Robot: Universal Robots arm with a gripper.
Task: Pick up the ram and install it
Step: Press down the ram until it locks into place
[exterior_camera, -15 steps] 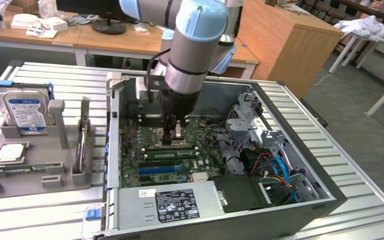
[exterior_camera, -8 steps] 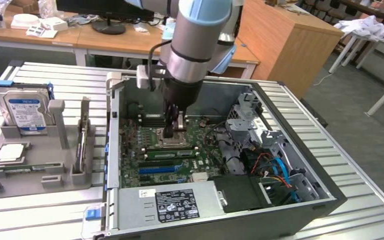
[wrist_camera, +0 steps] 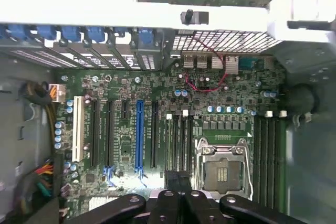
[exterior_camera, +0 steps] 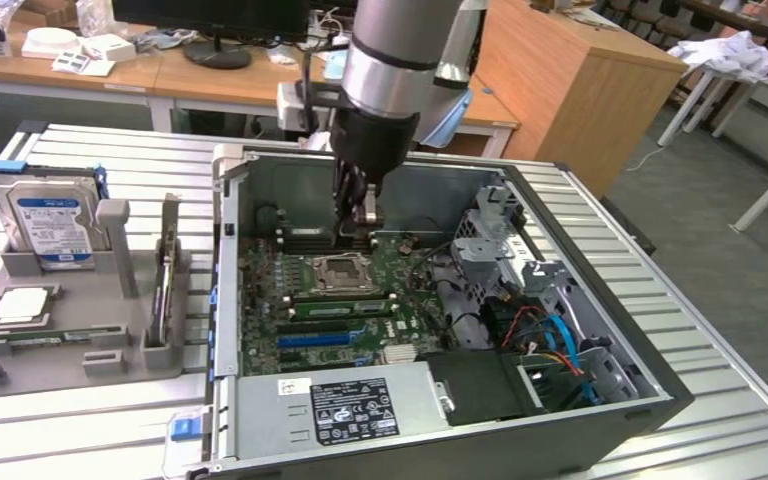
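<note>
A slatted metal desk [exterior_camera: 704,330] carries an open computer case [exterior_camera: 598,400], lying on its side with its interior facing up. The arm [exterior_camera: 404,60] comes down into the case from above, at the far end of the case in the exterior view. Inside the case lies a green motherboard [exterior_camera: 418,300] with an empty processor socket [exterior_camera: 344,270] in a silver frame, long black memory slots [wrist_camera: 265,156], a blue expansion slot [exterior_camera: 315,339] and several black ones. The power supply [exterior_camera: 357,405] with its black label sits at the near edge of the case, and a bundle of blue, red and orange cables [exterior_camera: 551,340] runs along the exterior view's right side.

On the exterior view's left, outside the case, a grey holder tray [exterior_camera: 77,345] stands on the desk. It carries an upright hard drive [exterior_camera: 48,225] with a blue label, a processor chip [exterior_camera: 24,305] lying flat, and the ram [exterior_camera: 164,290], a thin stick standing on edge in a slot between two grey posts, well apart from the arm.

The claw [exterior_camera: 357,215] hangs well above the motherboard beside the processor socket, its fingers [wrist_camera: 178,184] pressed together with nothing between them.
</note>
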